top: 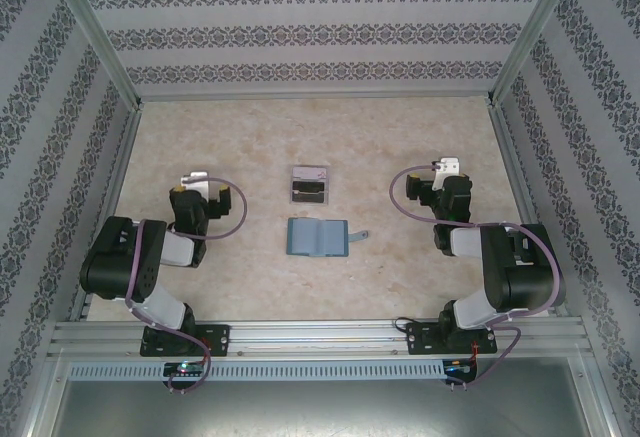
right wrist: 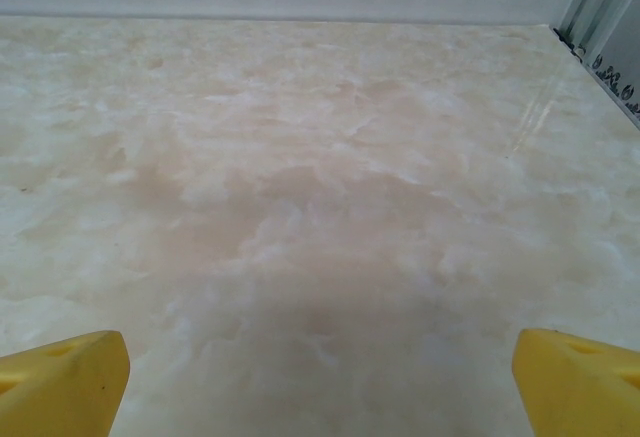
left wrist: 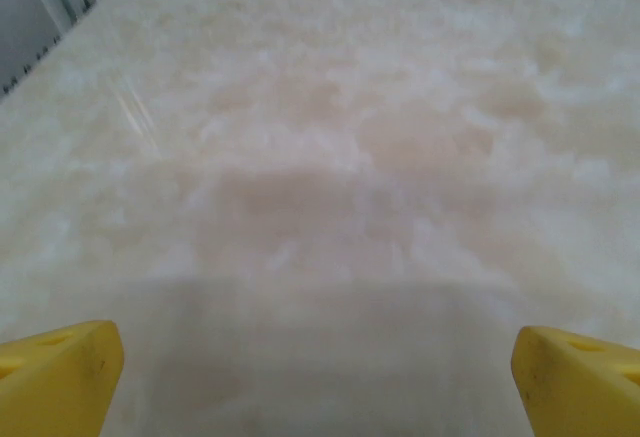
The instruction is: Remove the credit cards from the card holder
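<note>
Teal soft card holder, perhaps open, on marbled beige table; left and right yellow jaws wide apart, empty.

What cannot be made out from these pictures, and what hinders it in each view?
- Top view: the card holder seems to lie open; what its pockets hold is too small to see.
- Top view: the clear tray shows a dark band; its contents are too small to name.
- Wrist views: left gripper and right gripper are open, their fingers cut off by the bottom edge.
</note>
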You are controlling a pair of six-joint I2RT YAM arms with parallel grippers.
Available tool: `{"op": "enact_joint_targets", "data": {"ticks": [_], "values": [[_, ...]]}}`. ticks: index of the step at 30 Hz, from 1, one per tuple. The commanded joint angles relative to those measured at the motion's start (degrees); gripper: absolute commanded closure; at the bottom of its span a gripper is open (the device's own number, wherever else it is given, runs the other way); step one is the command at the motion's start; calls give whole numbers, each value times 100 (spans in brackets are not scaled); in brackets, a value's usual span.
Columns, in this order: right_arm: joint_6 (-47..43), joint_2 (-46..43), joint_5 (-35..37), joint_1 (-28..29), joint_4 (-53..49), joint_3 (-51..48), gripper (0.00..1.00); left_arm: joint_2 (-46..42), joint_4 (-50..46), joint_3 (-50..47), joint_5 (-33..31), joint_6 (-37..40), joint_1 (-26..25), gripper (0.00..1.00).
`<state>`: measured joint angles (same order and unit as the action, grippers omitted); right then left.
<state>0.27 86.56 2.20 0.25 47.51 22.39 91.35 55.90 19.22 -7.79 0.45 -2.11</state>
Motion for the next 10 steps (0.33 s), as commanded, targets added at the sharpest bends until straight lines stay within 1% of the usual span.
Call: {"op": "enact_joint_targets", "data": {"ticks": [1,3,5,7,10], "values": [[121,-19,-90,45,257,2,2,-76,-183,243,-118,-227,79,0],[121,-30,-88,45,257,2,2,-5,63,188,-118,-191,81,0],[101,-10,-85,53,241,19,2,-72,-133,221,-109,-211,88,0],[113,4,-87,54,216,37,2,-25,31,187,-100,-184,85,0],[117,-26,-96,45,268,1,2,-41,1,195,-100,-186,82,0]]}}
